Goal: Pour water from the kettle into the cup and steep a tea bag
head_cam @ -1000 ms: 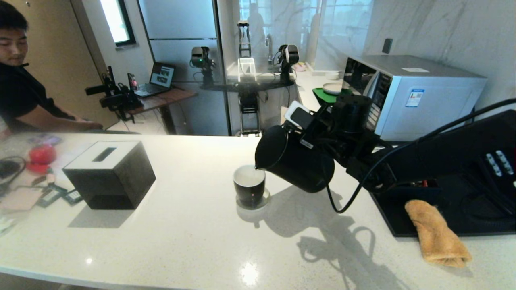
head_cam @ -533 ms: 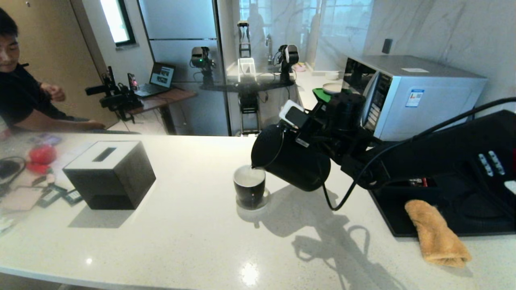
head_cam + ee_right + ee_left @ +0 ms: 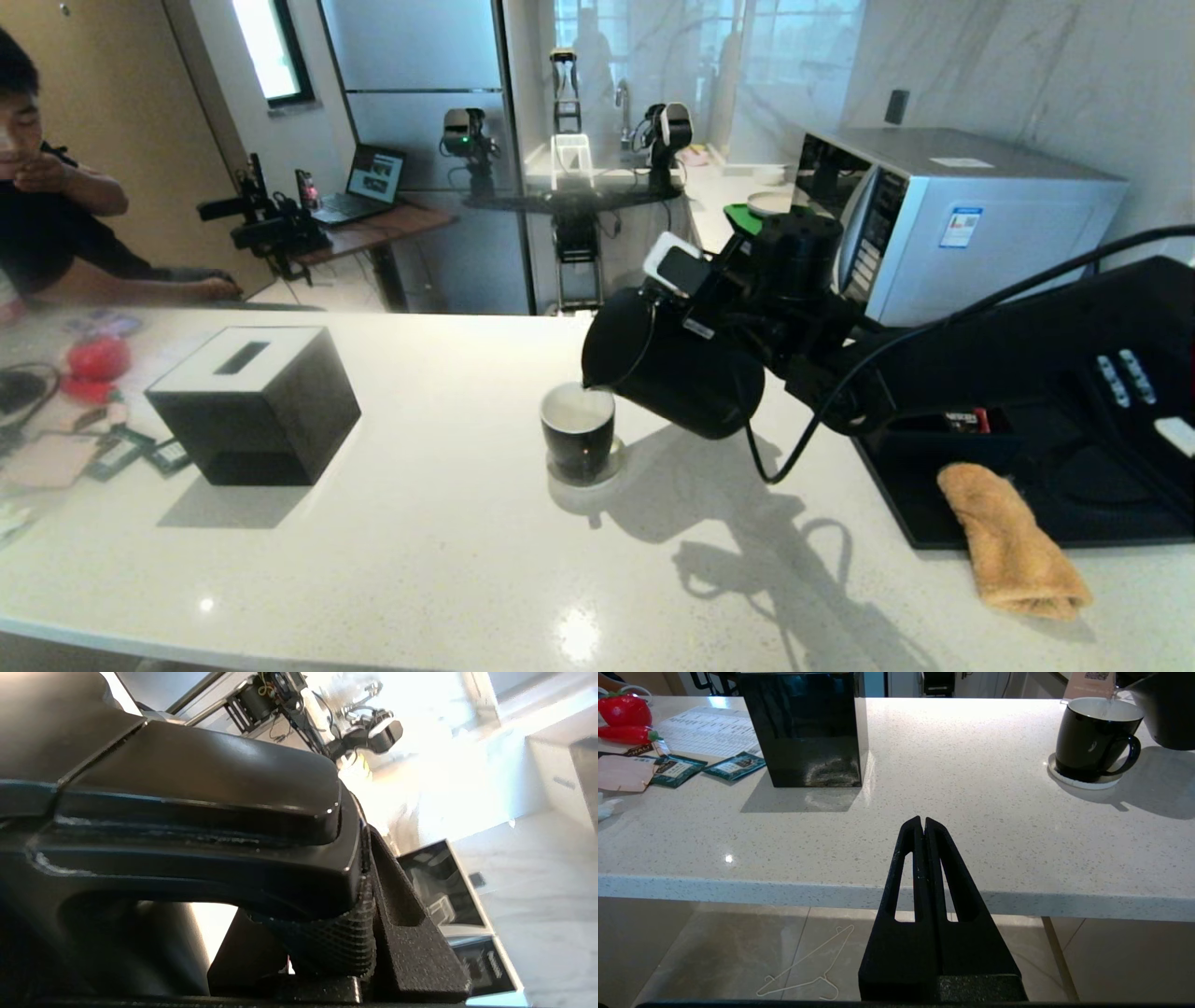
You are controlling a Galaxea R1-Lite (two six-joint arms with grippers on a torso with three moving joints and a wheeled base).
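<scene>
The black kettle (image 3: 672, 373) hangs tilted above the counter, its spout (image 3: 590, 383) over the rim of the cup (image 3: 579, 434). My right gripper (image 3: 733, 303) is shut on the kettle's loop handle (image 3: 210, 835), one finger (image 3: 404, 905) pressed against its side. The cup (image 3: 1087, 742) is glossy black outside and white inside, shows a small handle, and stands on a round coaster (image 3: 1083, 781). A thin clear stream of water (image 3: 1109, 704) runs from the spout into it. My left gripper (image 3: 923, 822) is shut and empty, off the counter's near edge. No tea bag is in view.
A black square-topped box (image 3: 252, 401) stands on the left of the counter. Teal packets (image 3: 675, 767) and red items (image 3: 93, 359) lie at the far left near a seated person (image 3: 37, 187). At the right are a microwave (image 3: 952, 215), a black tray (image 3: 1027, 523) and an orange cloth (image 3: 1013, 541).
The kettle has shifted slightly left and a little higher over the cup, still tilted. The person at the far left has raised a hand to the face. The cup has not moved.
</scene>
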